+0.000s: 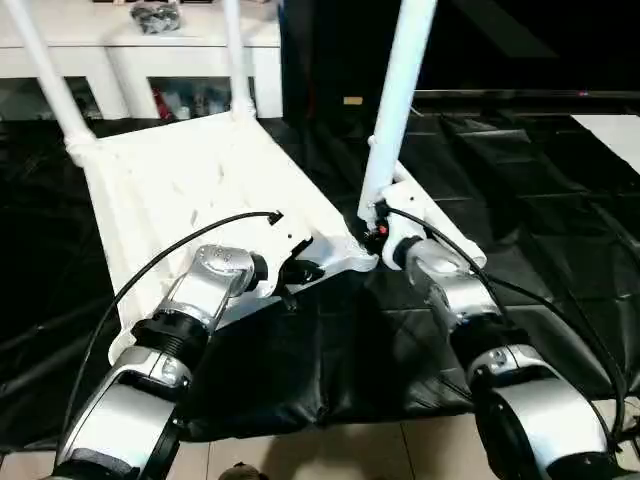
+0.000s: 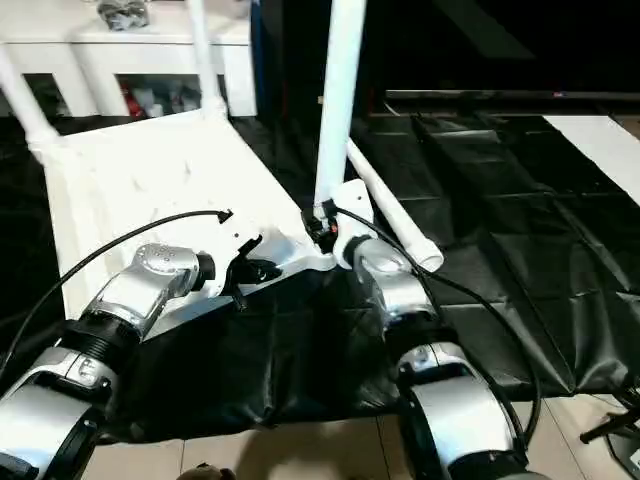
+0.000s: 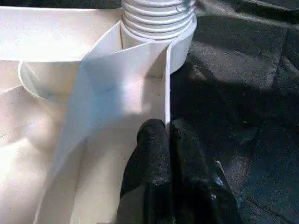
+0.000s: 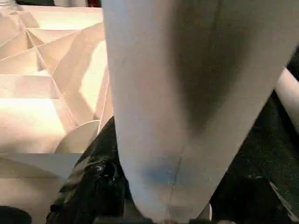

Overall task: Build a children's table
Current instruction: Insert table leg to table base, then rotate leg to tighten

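Note:
The white table top lies upside down on a black sheet, ribbed underside up. Two tube legs stand in its far corner sockets. A third leg rises nearly upright at the near right corner, its threaded end at the socket. My right gripper is shut on this leg low down, a black finger showing beside it. My left gripper is shut on the top's thin rim wall close to that corner. A fourth leg lies loose on the sheet to the right.
The black sheet covers the floor around the top, with pale tiles at its near edge. A white cabinet stands behind the top. Black cables arc over both forearms. A white panel lies at the far right.

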